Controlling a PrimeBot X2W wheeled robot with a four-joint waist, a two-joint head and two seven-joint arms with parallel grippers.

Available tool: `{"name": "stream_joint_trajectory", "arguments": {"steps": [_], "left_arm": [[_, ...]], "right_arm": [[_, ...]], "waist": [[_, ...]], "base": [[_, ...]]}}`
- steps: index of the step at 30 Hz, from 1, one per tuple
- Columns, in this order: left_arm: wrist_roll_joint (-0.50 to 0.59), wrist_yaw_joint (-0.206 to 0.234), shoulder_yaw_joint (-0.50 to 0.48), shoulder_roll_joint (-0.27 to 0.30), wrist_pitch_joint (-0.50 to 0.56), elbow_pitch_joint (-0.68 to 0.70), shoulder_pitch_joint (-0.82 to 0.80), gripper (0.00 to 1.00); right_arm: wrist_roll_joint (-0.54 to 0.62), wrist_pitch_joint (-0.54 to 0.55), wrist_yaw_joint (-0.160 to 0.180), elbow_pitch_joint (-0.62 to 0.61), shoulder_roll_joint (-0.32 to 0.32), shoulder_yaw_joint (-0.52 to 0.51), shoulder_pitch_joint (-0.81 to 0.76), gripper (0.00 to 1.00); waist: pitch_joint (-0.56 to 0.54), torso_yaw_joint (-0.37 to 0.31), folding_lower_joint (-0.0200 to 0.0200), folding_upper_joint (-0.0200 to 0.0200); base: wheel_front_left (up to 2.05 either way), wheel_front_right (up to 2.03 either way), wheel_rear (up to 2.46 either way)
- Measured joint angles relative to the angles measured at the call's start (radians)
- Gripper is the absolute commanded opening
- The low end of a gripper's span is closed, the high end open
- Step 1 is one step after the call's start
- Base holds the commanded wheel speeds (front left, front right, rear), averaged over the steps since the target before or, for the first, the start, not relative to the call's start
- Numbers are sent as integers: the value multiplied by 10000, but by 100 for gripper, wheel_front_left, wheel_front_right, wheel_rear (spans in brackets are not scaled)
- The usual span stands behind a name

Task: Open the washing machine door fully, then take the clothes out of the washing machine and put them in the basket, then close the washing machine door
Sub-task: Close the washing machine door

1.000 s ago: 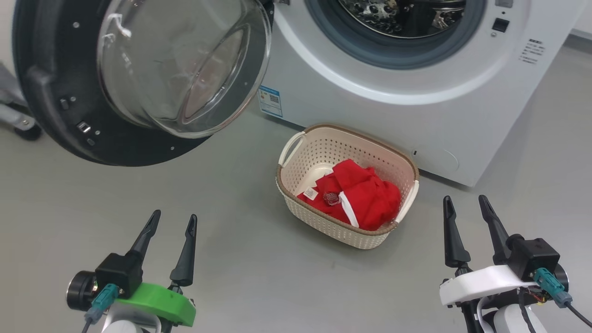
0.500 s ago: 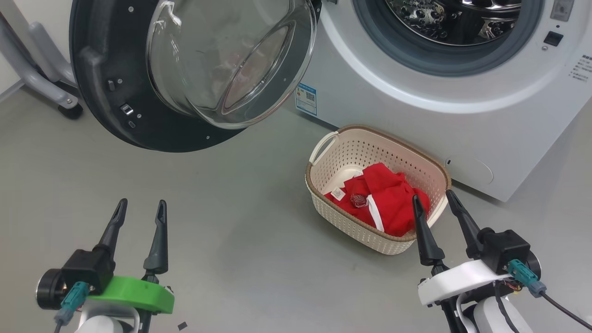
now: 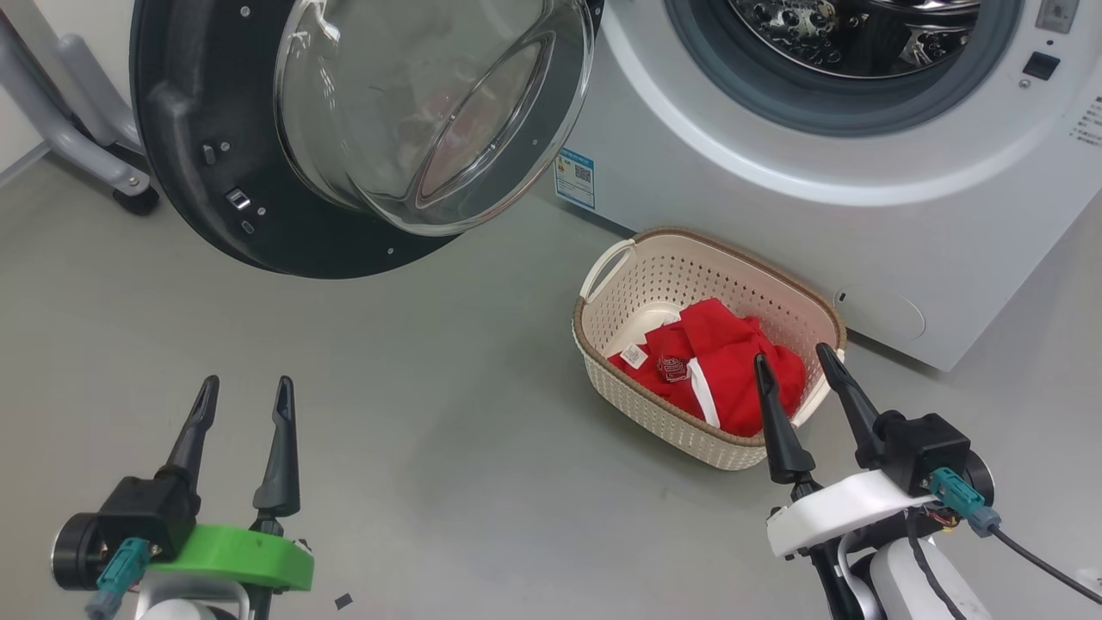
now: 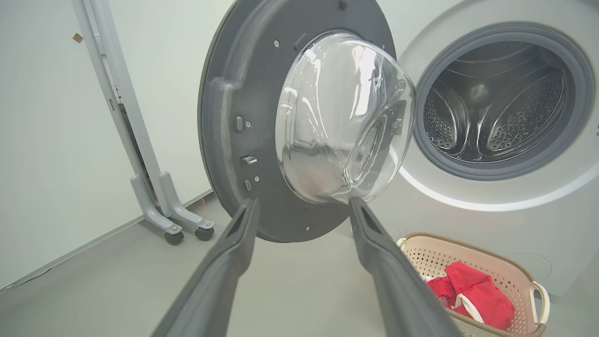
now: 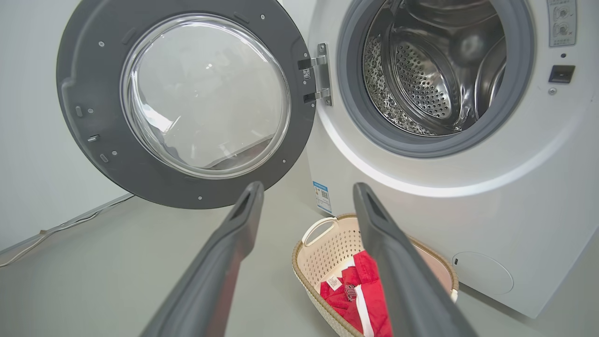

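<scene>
Since both grippers are empty, fingers spread wide, and the red clothes (image 3: 715, 344) lie heaped in the cream basket (image 3: 654, 413), the step in hand looks to be closing the door. The left gripper (image 3: 248, 383) hangs over bare floor (image 3: 448, 465) well to the left of the basket and on the near side of it. The right gripper (image 3: 790, 353) hovers at the basket's near right rim, with its tips above the fabric and not touching it. The washing machine door (image 3: 198, 215) stands swung wide, up and to the left of the basket, its inner face and clear glass bowl (image 3: 413, 112) turned toward the robot. The washing machine (image 3: 775, 224) rises directly behind the basket, and its steel drum (image 5: 421, 70) shows no cloth. The left arm is probably the better choice, reaching behind the door's black ring at the edge farthest from the basket, opposite the hinge (image 5: 318, 75), where a push gets the most leverage. It should avoid pressing on the glass, which is curved and probably slippery. The door would sweep across above the basket, and whether it clears the rim I cannot tell, so a slow swing seems wise. The right gripper should first be drawn back clear of the basket. A firm last press should seat the latch (image 3: 237, 200).
</scene>
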State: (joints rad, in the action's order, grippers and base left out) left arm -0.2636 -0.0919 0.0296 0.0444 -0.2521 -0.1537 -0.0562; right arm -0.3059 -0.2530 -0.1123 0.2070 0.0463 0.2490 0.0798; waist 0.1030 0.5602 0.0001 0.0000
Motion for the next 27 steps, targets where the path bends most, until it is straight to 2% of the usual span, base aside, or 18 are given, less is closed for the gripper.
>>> {"name": "stream_joint_trajectory", "arguments": {"steps": [27], "left_arm": [[4, -6, 4, -19, 0, 157, 61, 100]], "right_arm": [[-90, 0, -10, 221, 12, -63, 164, 100]], "waist": [[20, -44, 0, 0]], "base": [[0, 0, 0]]}}
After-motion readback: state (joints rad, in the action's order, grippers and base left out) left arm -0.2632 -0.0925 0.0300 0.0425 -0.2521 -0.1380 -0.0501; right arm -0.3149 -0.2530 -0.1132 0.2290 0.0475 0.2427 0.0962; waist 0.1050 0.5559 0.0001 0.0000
